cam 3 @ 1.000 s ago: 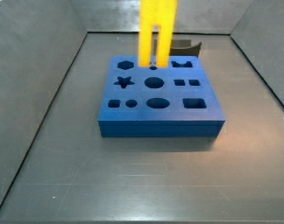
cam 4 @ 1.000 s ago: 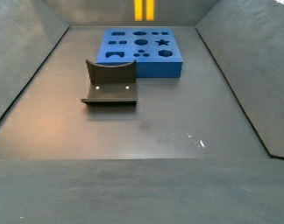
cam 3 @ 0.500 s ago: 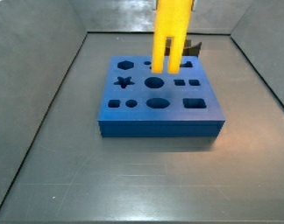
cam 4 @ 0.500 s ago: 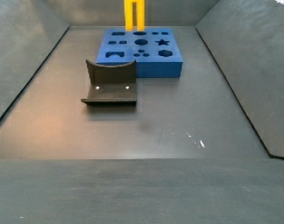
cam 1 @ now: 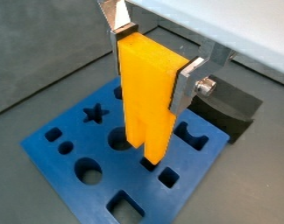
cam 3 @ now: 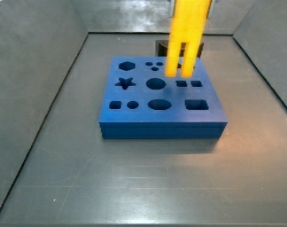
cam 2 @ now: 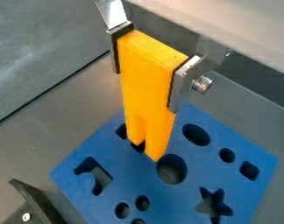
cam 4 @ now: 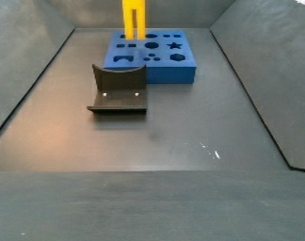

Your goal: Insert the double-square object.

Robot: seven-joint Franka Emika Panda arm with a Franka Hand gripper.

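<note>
The gripper is shut on the upper end of the double-square object, a tall bright yellow piece of two bars with a slit. It shows in both wrist views, the gripper clamping the piece between silver fingers. The piece hangs upright, its lower end just above the top of the blue block with shaped holes. In both side views the yellow piece stands over the blue block; the gripper itself is above the frame there, but for its fingertips at the top edge of one view.
A dark grey curved block lies on the floor beside the blue block; it also shows behind the yellow piece in a side view and in both wrist views. Grey walls slope up around the floor.
The yellow piece has moved sideways across the blue block, from near its middle rear toward one edge, and come lower. The blue block and the grey block have not moved.
</note>
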